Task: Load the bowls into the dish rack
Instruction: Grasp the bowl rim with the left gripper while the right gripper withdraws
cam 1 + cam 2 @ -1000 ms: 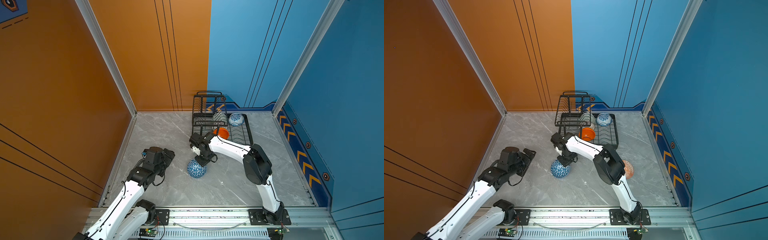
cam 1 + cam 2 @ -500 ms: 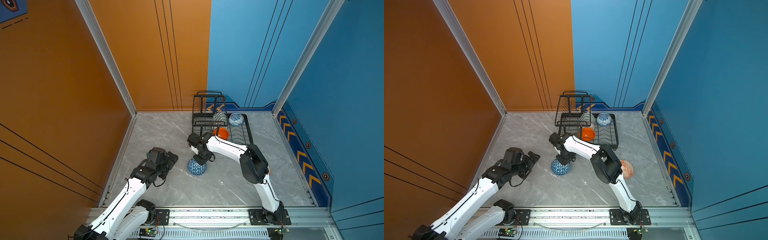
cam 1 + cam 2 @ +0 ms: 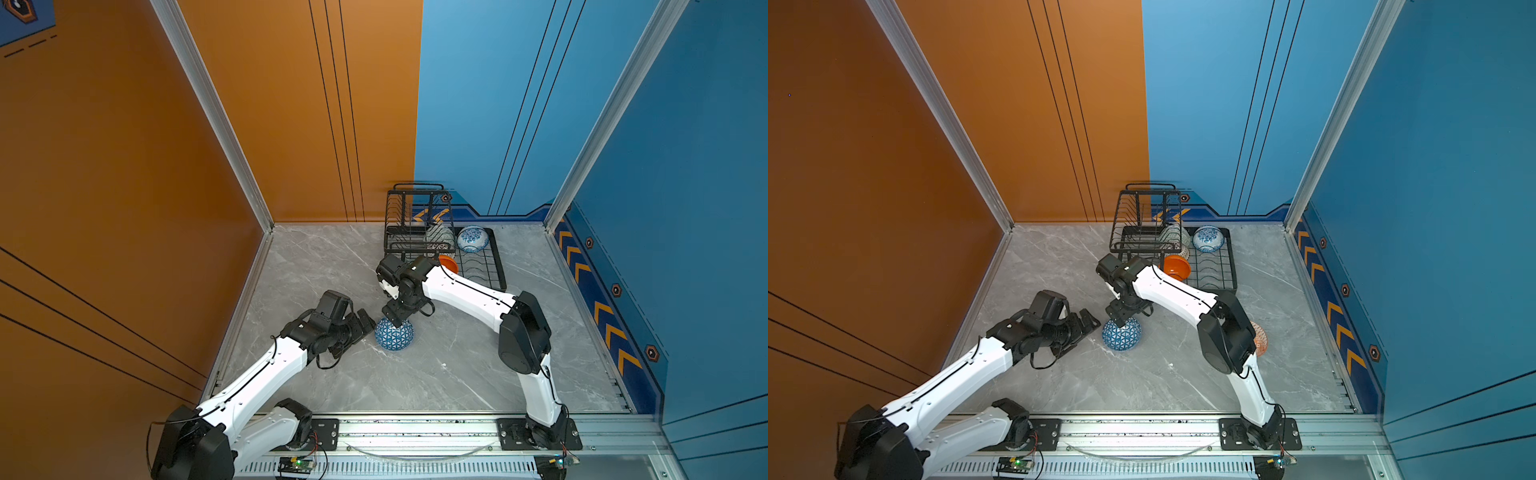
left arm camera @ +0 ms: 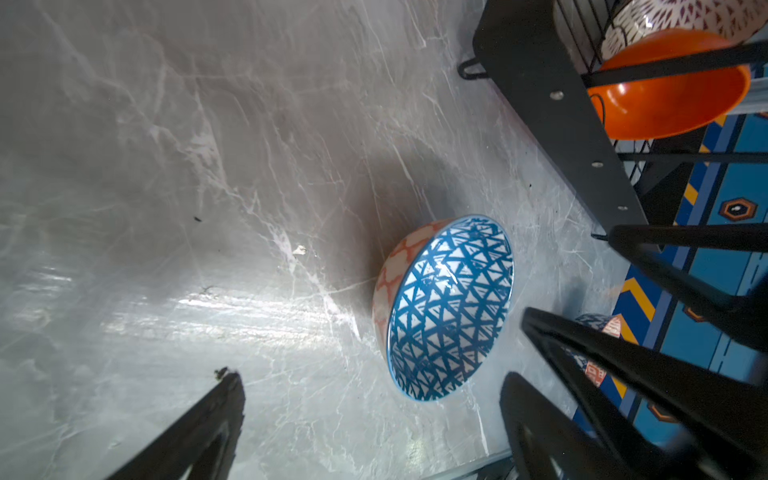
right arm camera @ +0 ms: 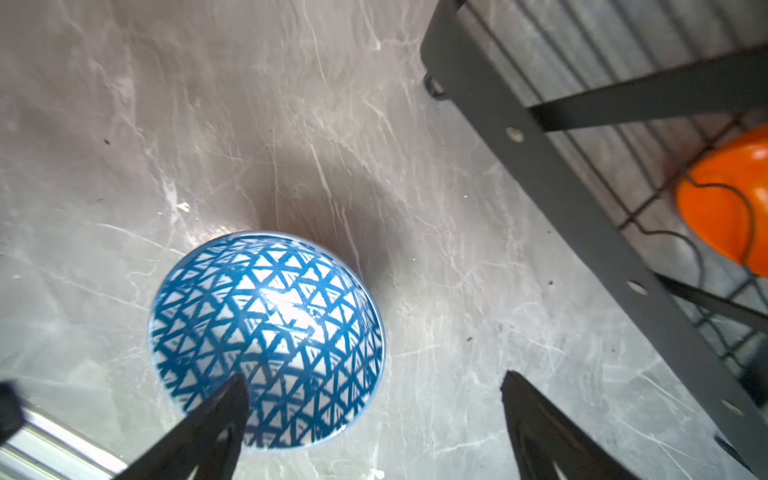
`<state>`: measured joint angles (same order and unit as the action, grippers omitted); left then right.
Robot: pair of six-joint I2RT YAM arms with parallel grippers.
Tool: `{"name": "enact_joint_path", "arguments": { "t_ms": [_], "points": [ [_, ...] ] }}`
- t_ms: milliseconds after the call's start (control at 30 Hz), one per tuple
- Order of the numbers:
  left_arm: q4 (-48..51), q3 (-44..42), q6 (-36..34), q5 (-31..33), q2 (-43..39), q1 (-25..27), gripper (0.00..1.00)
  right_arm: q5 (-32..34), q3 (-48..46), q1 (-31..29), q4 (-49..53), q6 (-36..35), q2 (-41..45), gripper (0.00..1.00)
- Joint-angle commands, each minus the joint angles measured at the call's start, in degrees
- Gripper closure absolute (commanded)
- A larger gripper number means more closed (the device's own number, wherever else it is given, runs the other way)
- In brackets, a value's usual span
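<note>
Near left, the left gripper (image 3: 365, 323) is lying low just beside the blue triangle-patterned bowl (image 3: 395, 334), jaws spread and holding nothing. That bowl is sitting on the marble table (image 3: 415, 386), not yet loaded. The right gripper (image 3: 394, 319) is hanging over it, jaws also spread, one finger over the bowl's inside and one outside the rim. Far right of centre, the dish rack (image 3: 498, 257) is already carrying four: a pale patterned bowl (image 3: 1176, 236), a dark-marked white bowl (image 4: 681, 14), the orange bowl (image 3: 449, 262) and the blue-floral bowl (image 3: 472, 239). Rightmost, an orange-red bowl (image 3: 1260, 340) is waiting on the table behind the right arm, so I'd say two remain
</note>
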<state>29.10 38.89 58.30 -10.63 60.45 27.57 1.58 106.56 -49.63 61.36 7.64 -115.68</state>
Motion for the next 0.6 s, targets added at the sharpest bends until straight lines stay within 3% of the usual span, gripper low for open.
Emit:
{"name": "enact_joint_path", "arguments": {
  "t_ms": [0, 200, 567],
  "points": [
    [1.84, 0.5, -2.82, -0.19, 0.04, 0.62, 0.06, 3.57, -0.01, -0.47, 3.48, 0.16, 4.53, 0.0],
    [1.84, 2.24, -5.51, 0.44, 4.0, 2.06, 0.12, 4.95, -3.27, -0.01, 3.68, 1.79, 11.19, 0.0],
    [1.84, 8.52, -8.47, 2.66, 15.81, 7.27, 0.34, 7.71, -6.2, 2.02, 2.15, 3.28, 20.93, 0.0]
  ]
}}
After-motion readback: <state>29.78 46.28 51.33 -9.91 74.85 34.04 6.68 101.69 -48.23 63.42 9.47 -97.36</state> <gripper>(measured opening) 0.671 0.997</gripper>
